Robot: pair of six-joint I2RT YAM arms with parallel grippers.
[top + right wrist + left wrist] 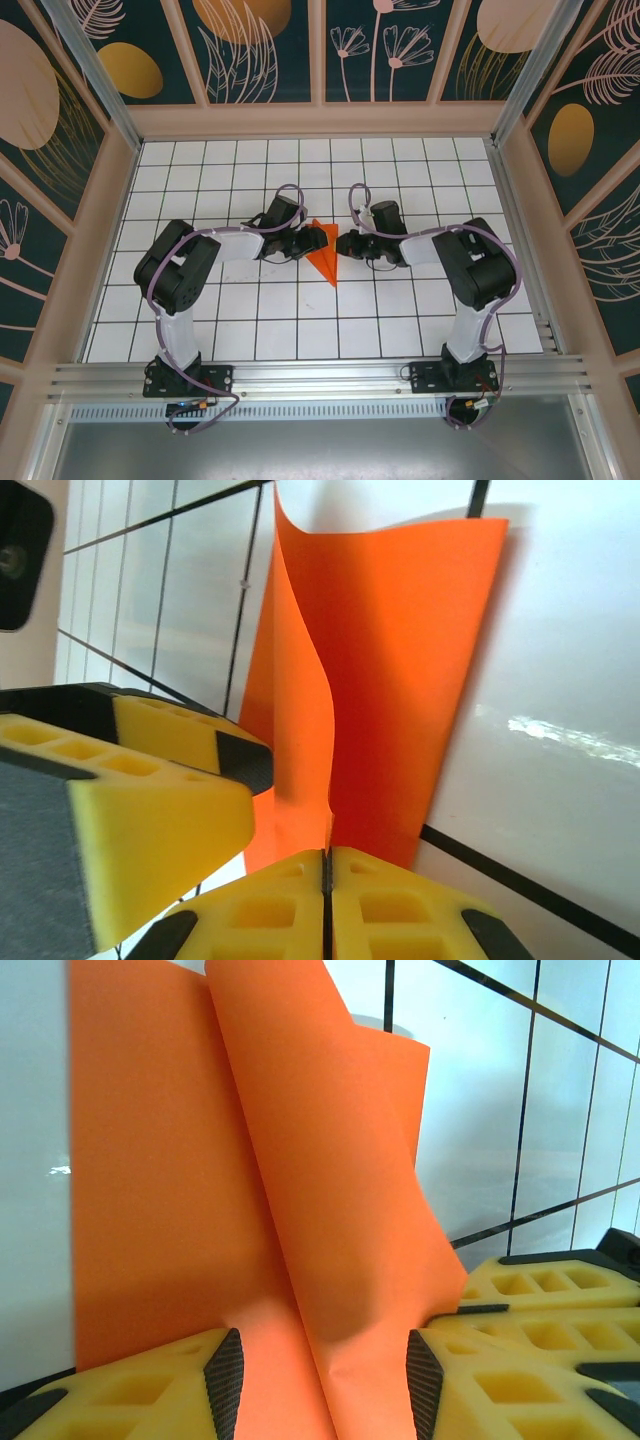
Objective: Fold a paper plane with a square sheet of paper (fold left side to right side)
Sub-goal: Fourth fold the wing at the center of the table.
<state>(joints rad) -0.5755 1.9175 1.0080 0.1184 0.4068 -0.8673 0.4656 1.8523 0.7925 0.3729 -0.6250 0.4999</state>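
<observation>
1. Both arms reach inward, low over gridded table (400, 170).
2. Left gripper (325, 1365): spread, straddling raised flap of orange paper (250, 1210).
3. Right gripper (326, 858): pressed together, pinching flap edge.
4. Paper thin, smooth, creased, pointed; lies mid-table between grippers.

The paper (325, 255) lies mid-table (250, 330), its point toward the near edge, between the grippers. The left gripper (303, 243) is just left of it, straddling a raised flap, and the right gripper (347, 243) just right (pinching a raised edge).
</observation>
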